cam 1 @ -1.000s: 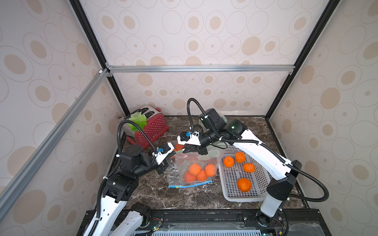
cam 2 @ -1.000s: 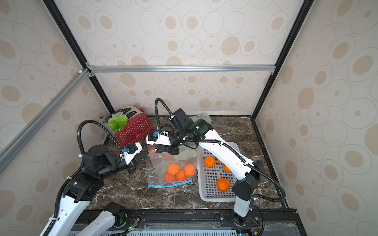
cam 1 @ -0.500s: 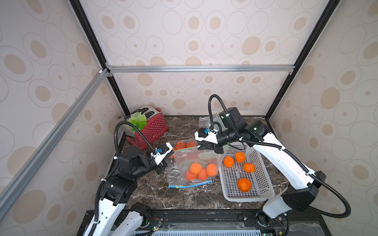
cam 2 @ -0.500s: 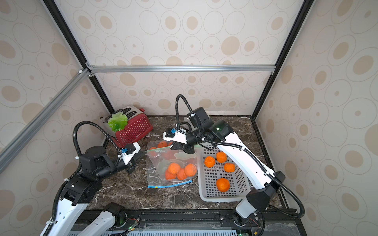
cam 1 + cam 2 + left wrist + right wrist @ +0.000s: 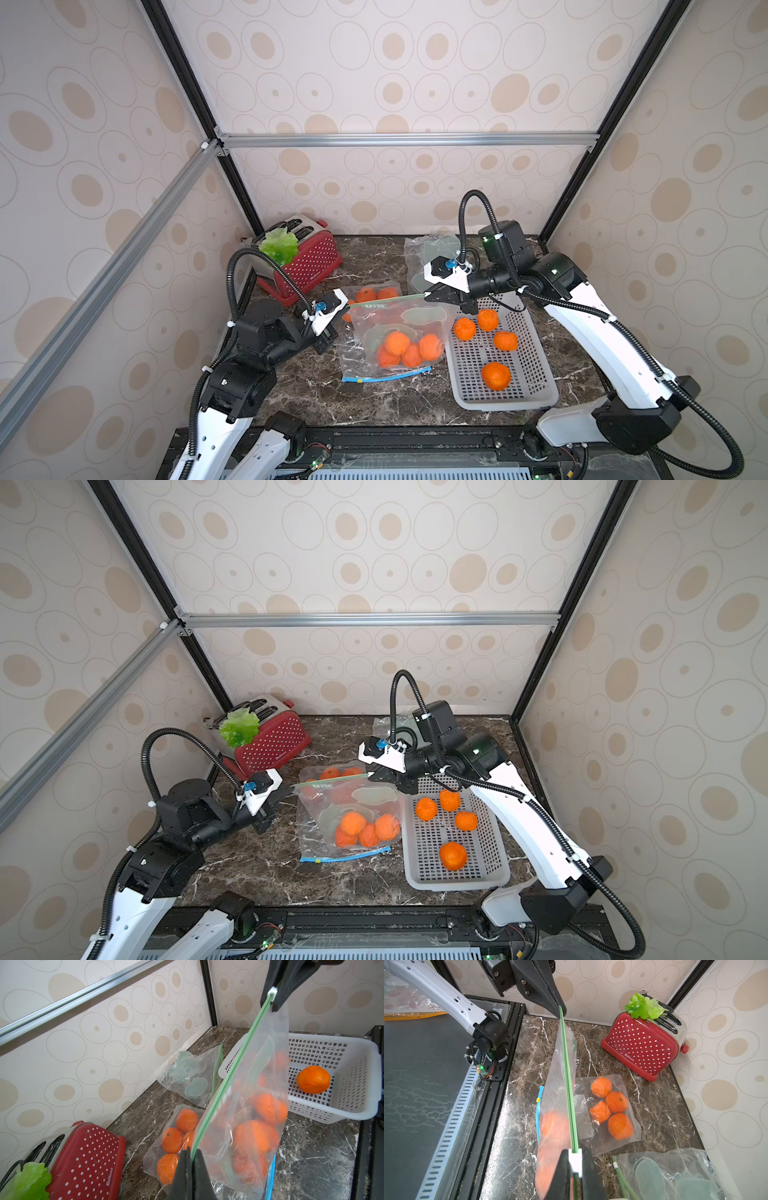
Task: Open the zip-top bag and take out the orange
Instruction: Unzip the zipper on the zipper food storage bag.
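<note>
Bag (image 5: 399,328) in both top views hangs by its green seal (image 5: 386,299), stretched taut between left jaws and right jaws, both closed on its ends. Oranges (image 5: 397,343) sit low inside, next to basket (image 5: 505,405) on desk (image 5: 316,390). Left wrist: left jaws pinch seal corner. Right wrist: right jaws grip white slider (image 5: 575,1160); second bag (image 5: 612,1109) of oranges lies near toaster (image 5: 641,1045).
</note>
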`<state>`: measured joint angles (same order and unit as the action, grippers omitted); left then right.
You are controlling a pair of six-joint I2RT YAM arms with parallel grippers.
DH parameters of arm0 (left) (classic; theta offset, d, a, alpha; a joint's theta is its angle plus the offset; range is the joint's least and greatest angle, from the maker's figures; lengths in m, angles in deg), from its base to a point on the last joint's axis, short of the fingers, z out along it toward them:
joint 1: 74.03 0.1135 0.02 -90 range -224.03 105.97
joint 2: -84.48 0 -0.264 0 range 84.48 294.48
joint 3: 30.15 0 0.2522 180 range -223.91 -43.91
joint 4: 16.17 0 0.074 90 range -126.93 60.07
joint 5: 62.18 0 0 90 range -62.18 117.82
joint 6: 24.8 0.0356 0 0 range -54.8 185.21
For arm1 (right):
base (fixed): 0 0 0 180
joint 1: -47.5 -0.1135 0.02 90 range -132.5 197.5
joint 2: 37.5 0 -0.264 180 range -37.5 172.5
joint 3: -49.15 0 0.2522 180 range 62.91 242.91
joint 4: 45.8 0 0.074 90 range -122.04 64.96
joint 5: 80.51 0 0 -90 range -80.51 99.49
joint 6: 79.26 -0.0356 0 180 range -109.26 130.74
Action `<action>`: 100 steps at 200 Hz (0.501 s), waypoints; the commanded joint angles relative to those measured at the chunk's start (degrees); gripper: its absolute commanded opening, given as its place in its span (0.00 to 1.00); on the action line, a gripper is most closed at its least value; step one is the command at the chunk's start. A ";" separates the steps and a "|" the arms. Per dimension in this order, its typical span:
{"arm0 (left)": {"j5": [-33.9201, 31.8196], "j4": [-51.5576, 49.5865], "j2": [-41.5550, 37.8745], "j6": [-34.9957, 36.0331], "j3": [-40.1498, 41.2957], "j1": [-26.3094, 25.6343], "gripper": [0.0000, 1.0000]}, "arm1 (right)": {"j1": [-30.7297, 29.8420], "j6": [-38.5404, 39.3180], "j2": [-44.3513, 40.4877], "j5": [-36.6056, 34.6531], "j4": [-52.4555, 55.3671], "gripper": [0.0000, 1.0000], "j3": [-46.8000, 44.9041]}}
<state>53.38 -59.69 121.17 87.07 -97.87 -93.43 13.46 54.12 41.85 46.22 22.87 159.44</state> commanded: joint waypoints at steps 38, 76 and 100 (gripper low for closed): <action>-7.40 -4.40 -1.65 0.37 -2.43 0.89 0.00 | 3.18 1.14 -5.51 -2.12 3.53 0.00 -2.31; -7.66 -4.52 -2.12 0.54 -2.31 0.94 0.00 | 3.67 1.17 -6.44 -2.45 3.63 0.00 -2.74; -8.10 -4.55 -2.46 0.72 -2.12 0.93 0.00 | 4.04 1.21 -6.75 -2.45 3.58 0.00 -2.92</action>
<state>52.22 -60.91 119.90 87.07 -97.87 -93.43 15.52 54.12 37.37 45.87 23.49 156.82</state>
